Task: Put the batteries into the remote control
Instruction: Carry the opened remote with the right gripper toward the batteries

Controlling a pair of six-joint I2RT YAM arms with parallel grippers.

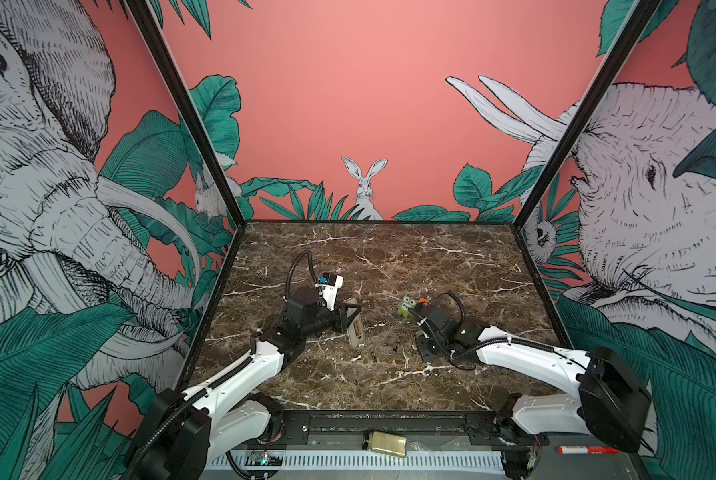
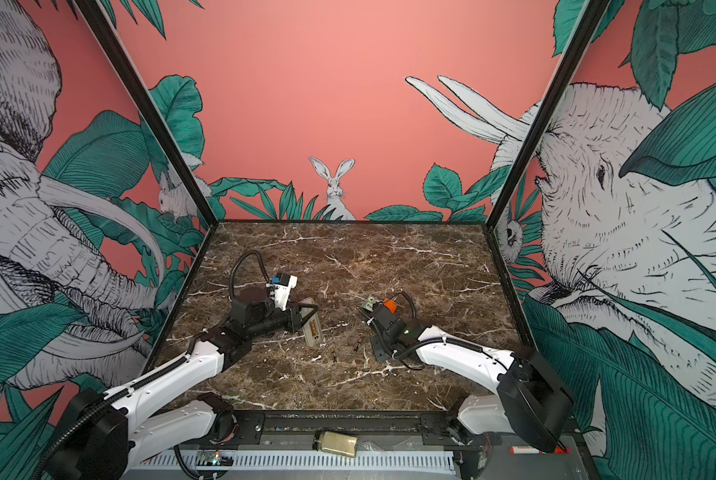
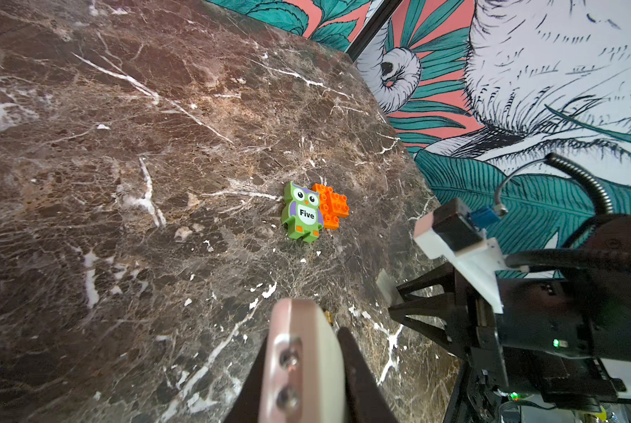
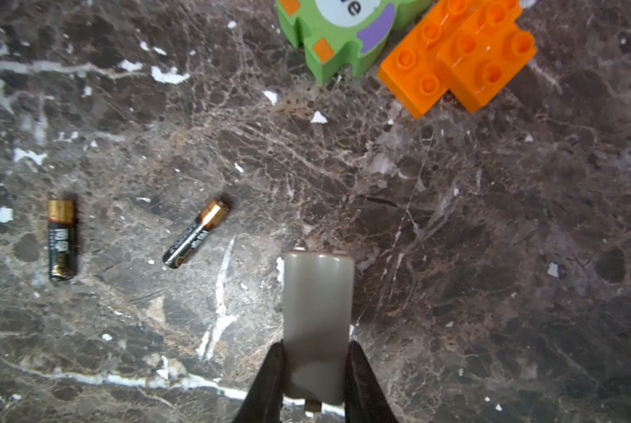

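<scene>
The left gripper (image 3: 303,370) clamps the remote (image 1: 355,332) left of centre in a top view, steadying it for loading. The right gripper (image 4: 315,351) pinches a pale plate (image 4: 317,293), probably its cover. The batteries (image 1: 374,356) lie loose at centre.

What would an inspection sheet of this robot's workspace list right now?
Surface: dark marble table, white-veined.
Job's things: remote control held; two batteries loose on the marble.
Clutter: green owl block beside orange bricks; jar and red marker past the front edge.
Grippers: left gripper shut on remote control; right gripper shut on pale lid.
Cables: black cables loop over both arms.
Surroundings: jungle mural walls with rabbit.
</scene>
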